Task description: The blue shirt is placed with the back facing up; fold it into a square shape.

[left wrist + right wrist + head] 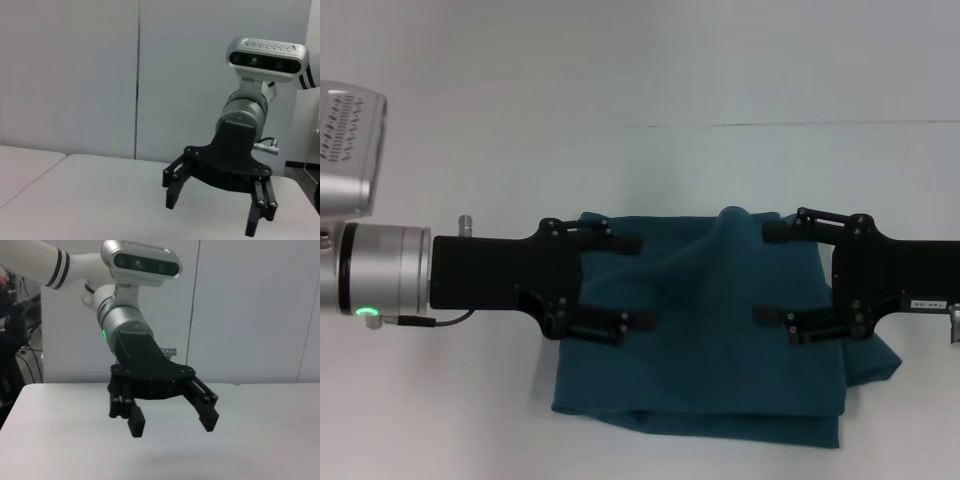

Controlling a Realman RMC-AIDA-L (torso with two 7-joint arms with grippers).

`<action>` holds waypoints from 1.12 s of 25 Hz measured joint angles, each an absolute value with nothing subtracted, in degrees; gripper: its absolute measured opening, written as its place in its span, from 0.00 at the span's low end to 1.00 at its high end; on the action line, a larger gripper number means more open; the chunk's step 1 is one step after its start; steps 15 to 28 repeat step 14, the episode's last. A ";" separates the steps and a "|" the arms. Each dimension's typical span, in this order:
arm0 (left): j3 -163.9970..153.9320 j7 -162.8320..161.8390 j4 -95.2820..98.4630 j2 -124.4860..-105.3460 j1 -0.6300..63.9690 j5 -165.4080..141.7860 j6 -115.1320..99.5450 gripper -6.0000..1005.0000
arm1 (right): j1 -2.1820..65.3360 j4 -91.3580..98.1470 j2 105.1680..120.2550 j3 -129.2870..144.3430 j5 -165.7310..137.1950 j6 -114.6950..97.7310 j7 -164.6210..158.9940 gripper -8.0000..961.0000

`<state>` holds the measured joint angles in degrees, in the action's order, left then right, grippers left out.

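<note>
The blue shirt (710,330) is lying on the white desk (440,420), towards its near edge, already gathered into a rough, thick rectangle rather than a neat square: a hump is standing up along its far edge, and a loose layer is poking out at the side under the right arm. No lettering is showing.

The left claw (635,282) is hovering over the shirt's left part with its fingers spread apart and nothing between them. The right claw (772,273) is facing it over the right part, equally spread and empty (each wrist view is showing the opposite claw raised above bare desk, so neither seems to be touching the cloth).

As I judge it, the fold is well along but untidy. The risk from here is a shallow grab: if either claw is closing on only the top layer, the lower layers would be staying behind and the stack would be skewing. The hump could also be getting pressed into a crease, and uneven pulling by the two arms could be dragging the bundle towards the near edge.
</note>
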<state>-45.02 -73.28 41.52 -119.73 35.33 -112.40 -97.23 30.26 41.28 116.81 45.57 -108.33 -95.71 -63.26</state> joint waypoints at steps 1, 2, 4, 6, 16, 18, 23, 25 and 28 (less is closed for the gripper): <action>-45.01 -73.28 41.51 -119.71 35.33 -112.32 -97.18 0.88 | 30.28 41.28 116.71 45.67 -108.35 -95.84 -63.39 0.98; -45.00 -73.29 41.51 -119.69 35.35 -112.24 -97.11 0.88 | 30.29 41.26 116.66 45.74 -108.38 -96.06 -63.52 0.98; -44.99 -73.39 41.49 -119.71 35.44 -112.12 -97.05 0.88 | 30.30 41.35 116.63 45.79 -108.41 -96.62 -63.92 0.98; -44.79 -73.53 41.48 -119.81 35.54 -112.12 -97.00 0.88 | 30.34 41.56 116.55 45.79 -108.42 -97.36 -64.77 0.98; -43.14 -73.79 41.12 -119.78 35.91 -112.06 -96.96 0.88 | 30.42 41.72 115.32 45.96 -108.55 -99.29 -67.25 0.98; -43.14 -73.79 41.12 -119.78 35.91 -112.06 -96.96 0.88 | 30.42 41.72 115.32 45.96 -108.55 -99.29 -67.25 0.98; -43.14 -73.79 41.12 -119.78 35.91 -112.06 -96.96 0.88 | 30.42 41.72 115.32 45.96 -108.55 -99.29 -67.25 0.98; -43.14 -73.79 41.12 -119.78 35.91 -112.06 -96.96 0.88 | 30.42 41.72 115.32 45.96 -108.55 -99.29 -67.25 0.98; -43.14 -73.79 41.12 -119.78 35.91 -112.06 -96.96 0.88 | 30.42 41.72 115.32 45.96 -108.55 -99.29 -67.25 0.98</action>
